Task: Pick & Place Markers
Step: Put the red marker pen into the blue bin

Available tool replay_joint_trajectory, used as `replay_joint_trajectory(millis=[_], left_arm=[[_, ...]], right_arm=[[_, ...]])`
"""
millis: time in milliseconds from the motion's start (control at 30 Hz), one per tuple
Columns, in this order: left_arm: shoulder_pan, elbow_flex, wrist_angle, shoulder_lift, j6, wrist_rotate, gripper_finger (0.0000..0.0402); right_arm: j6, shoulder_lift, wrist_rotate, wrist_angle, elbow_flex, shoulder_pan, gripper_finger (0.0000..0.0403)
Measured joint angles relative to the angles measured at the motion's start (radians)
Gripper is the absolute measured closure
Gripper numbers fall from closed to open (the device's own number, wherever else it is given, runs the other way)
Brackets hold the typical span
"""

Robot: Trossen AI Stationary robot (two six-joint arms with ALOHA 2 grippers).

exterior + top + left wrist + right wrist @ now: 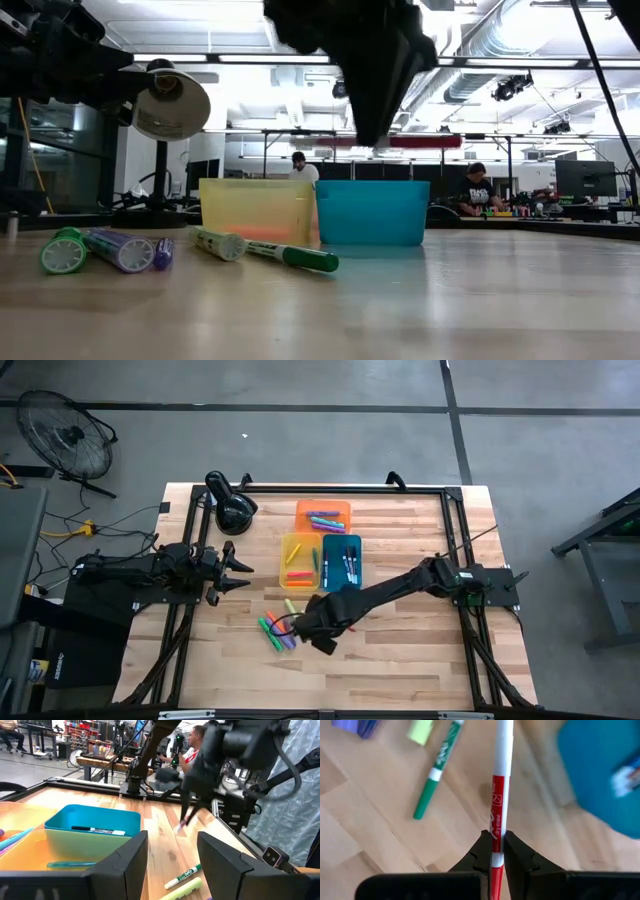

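My right claw is hanging up over the bench, squeezing a red marker. Under it the wood is bare, so I could go down there. The blue tray is sitting just beside me, with the yellow tray touching it and the orange tray behind them. They are blocking that way. A pile of markers is lying near my other side. My left claw is waiting, spread wide, well apart. A black lamp is standing near it.
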Motion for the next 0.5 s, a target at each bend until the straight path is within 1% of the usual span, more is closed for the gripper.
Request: replay_joint_trajectory(millis=[133,367,500], left_arm=[[0.000,0.000,0.000,0.000,0.000,0.000,0.0232],[0.000,0.000,0.000,0.000,0.000,0.000,0.0232],[0.000,0.000,0.000,0.000,0.000,0.000,0.0232]], right_arm=[[0.019,-0.050,0.058,-0.036,0.002,-0.025,0.0385],[0.110,-0.112,0.159,-0.098,0.003,-0.111,0.0385],[0.141,-0.116,0.170,-0.121,0.003,-0.175,0.0382]])
